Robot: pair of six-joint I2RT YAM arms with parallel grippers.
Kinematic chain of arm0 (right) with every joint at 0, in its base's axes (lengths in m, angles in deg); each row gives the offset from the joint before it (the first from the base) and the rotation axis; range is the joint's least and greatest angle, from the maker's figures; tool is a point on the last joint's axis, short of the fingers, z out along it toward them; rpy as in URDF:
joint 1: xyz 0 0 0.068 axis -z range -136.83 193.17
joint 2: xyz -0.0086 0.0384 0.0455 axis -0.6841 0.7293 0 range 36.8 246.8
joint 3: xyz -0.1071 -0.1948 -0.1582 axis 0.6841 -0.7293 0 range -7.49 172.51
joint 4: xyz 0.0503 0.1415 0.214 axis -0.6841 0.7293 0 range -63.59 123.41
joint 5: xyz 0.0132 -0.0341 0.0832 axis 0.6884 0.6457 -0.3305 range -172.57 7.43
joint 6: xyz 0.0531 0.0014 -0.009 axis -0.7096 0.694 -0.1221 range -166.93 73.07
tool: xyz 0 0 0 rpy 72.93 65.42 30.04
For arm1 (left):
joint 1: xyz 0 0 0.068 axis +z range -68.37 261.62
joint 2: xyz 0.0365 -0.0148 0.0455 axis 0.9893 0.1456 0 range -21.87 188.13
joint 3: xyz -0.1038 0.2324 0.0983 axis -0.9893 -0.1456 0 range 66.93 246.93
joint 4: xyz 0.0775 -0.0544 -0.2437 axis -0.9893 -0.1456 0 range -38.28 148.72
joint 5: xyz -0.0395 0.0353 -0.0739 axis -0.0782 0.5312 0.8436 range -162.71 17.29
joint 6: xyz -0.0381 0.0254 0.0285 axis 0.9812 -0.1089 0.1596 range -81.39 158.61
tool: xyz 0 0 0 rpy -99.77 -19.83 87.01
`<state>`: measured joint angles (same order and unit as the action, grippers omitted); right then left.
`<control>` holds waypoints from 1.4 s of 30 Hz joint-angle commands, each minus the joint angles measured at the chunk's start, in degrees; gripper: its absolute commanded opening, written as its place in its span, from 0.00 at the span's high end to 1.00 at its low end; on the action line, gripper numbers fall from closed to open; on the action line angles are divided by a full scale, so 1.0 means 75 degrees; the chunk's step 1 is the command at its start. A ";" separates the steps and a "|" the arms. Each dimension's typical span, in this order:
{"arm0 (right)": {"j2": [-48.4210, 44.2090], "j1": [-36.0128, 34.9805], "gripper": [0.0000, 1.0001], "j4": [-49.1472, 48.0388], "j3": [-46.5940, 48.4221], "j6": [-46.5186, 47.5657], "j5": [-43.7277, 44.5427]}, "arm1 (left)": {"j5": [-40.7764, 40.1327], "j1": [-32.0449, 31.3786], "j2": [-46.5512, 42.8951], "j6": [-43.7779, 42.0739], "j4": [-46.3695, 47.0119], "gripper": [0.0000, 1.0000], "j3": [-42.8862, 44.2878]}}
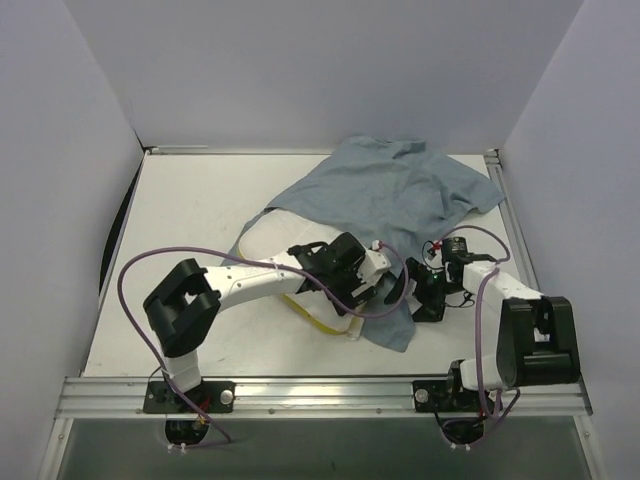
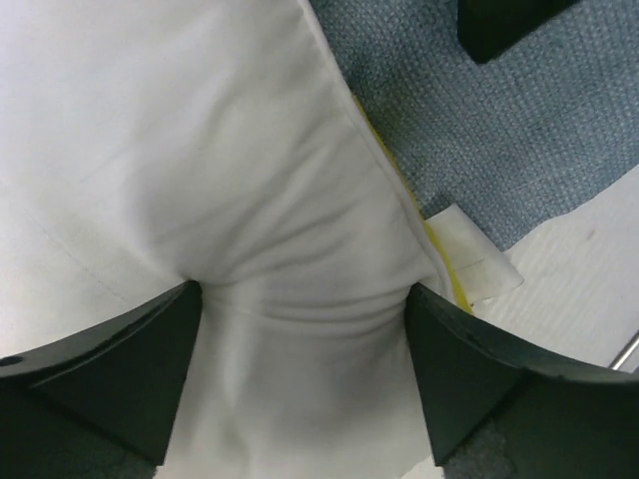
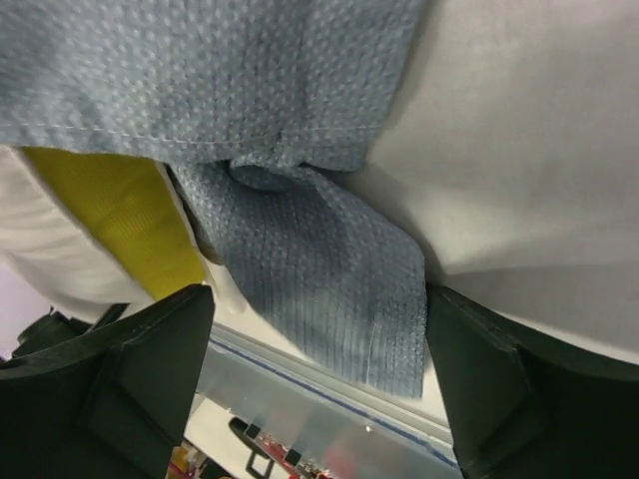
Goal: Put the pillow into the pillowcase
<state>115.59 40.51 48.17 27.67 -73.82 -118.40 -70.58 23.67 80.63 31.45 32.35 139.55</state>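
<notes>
The grey-blue pillowcase (image 1: pixel 400 195) lies crumpled over the white pillow (image 1: pixel 258 240) in the middle of the table. The pillow's yellow edge (image 1: pixel 322 322) shows at its near side. My left gripper (image 1: pixel 385 288) reaches in at the near edge. In the left wrist view my left gripper (image 2: pixel 302 299) stands open with the pillow's (image 2: pixel 200 150) white cloth bulging between its fingers, pillowcase (image 2: pixel 519 110) beyond. My right gripper (image 1: pixel 425 290) is close beside it. In the right wrist view my right gripper (image 3: pixel 318 299) stands open around a hanging flap of pillowcase (image 3: pixel 310 269), beside the yellow edge (image 3: pixel 115 215).
The white table (image 1: pixel 200 200) is walled in at the back and both sides. An aluminium rail (image 1: pixel 320 385) runs along its near edge. Purple cables (image 1: pixel 135 275) loop off both arms. A white tag (image 2: pixel 474 254) sticks out at the pillow's seam.
</notes>
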 commanded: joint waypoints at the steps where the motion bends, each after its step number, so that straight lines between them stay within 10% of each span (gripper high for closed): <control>1: 0.0498 -0.0266 0.16 -0.0684 -0.0047 -0.0328 -0.0085 | 0.0241 0.0367 0.0571 0.0754 0.0153 0.14 0.0441; 2: 0.0639 -0.0371 0.21 -0.0802 -0.0012 -0.0270 -0.0051 | 0.0406 0.0461 0.0653 0.0871 0.0153 0.22 0.0524; 6: 0.1576 -0.0618 1.00 -0.0851 0.0303 0.0115 -0.0109 | 0.1262 0.0941 0.1051 0.1667 0.0164 0.99 0.1097; 17: -0.1221 -0.2927 1.00 0.0988 0.0223 0.0352 -0.2451 | 0.0199 0.1469 0.1919 0.3696 0.2273 1.00 0.3606; 27: -0.3285 -0.2787 1.00 0.2149 0.0117 0.0200 -0.3038 | -0.0287 0.1423 0.1593 0.3371 0.2848 1.00 0.0984; 32: -0.2820 -0.2518 0.38 0.3412 0.1297 0.1741 -0.2761 | 0.2265 0.1434 0.0645 0.2690 0.1690 0.42 0.0374; 37: -0.1553 -0.1838 0.24 0.4505 0.4410 0.3712 -0.0956 | 0.3605 0.2472 -0.1921 0.2630 0.1186 0.06 -0.0273; 42: 0.0297 -0.2749 0.05 0.3418 0.6008 0.3738 0.1526 | 0.3806 0.4408 -0.2417 0.2163 -0.0266 0.03 0.0207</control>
<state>110.58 23.95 74.94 68.17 -50.46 -120.72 -45.21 49.13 63.40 51.30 38.82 138.66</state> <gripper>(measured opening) 0.937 0.971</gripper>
